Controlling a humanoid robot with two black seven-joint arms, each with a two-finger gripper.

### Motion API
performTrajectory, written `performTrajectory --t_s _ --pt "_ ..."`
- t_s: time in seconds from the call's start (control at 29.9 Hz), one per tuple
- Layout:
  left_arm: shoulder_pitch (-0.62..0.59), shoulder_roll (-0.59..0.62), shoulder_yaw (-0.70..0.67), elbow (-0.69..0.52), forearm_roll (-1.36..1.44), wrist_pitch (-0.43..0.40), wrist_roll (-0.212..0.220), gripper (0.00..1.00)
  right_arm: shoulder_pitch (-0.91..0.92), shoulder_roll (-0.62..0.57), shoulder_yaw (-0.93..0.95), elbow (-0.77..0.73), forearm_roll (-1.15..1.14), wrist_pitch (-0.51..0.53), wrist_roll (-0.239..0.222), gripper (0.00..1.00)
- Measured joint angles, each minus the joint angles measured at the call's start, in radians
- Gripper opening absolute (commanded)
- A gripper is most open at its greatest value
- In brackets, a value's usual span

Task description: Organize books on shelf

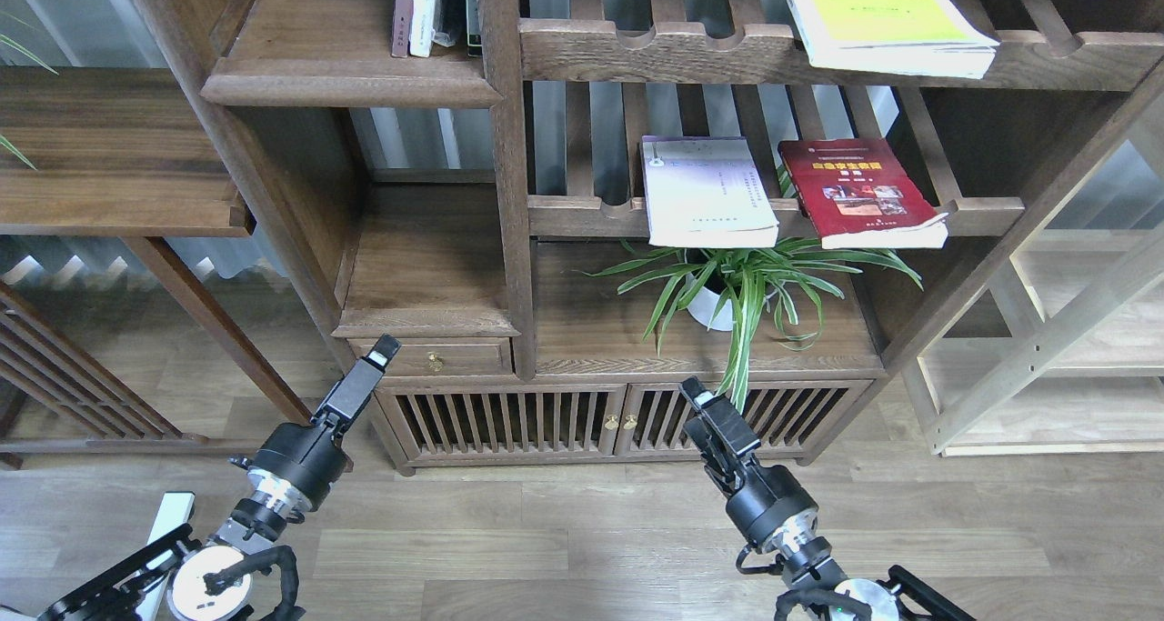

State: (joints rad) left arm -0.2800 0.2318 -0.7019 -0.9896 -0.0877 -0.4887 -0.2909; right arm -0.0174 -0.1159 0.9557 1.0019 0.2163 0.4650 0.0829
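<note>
Yellow-green book (887, 16) top right on upper slatted rack; pale book (705, 194) and red book (859, 194) side by side on rack below, centre-right. Solid shelf (350, 80) upper left. Left gripper (382, 350), right gripper (698, 394) low in frame, holding nothing; can't tell finger gap.

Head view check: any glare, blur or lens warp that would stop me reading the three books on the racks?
Head view: even daylight, sharp throughout; no glare on the red book or pale book; the yellow-green book is cropped by the top edge; shelf posts lean outward from wide-angle distortion; both grippers, left and right, look dark.
</note>
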Motion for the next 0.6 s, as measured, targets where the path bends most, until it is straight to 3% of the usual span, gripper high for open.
performTrajectory --t_s 0.6 --pt "0.021 -0.005 -0.005 0.008 -0.003 0.000 0.021 0.99 0.011 0.005 0.000 -0.003 -0.002 0.022 0.008 1.00"
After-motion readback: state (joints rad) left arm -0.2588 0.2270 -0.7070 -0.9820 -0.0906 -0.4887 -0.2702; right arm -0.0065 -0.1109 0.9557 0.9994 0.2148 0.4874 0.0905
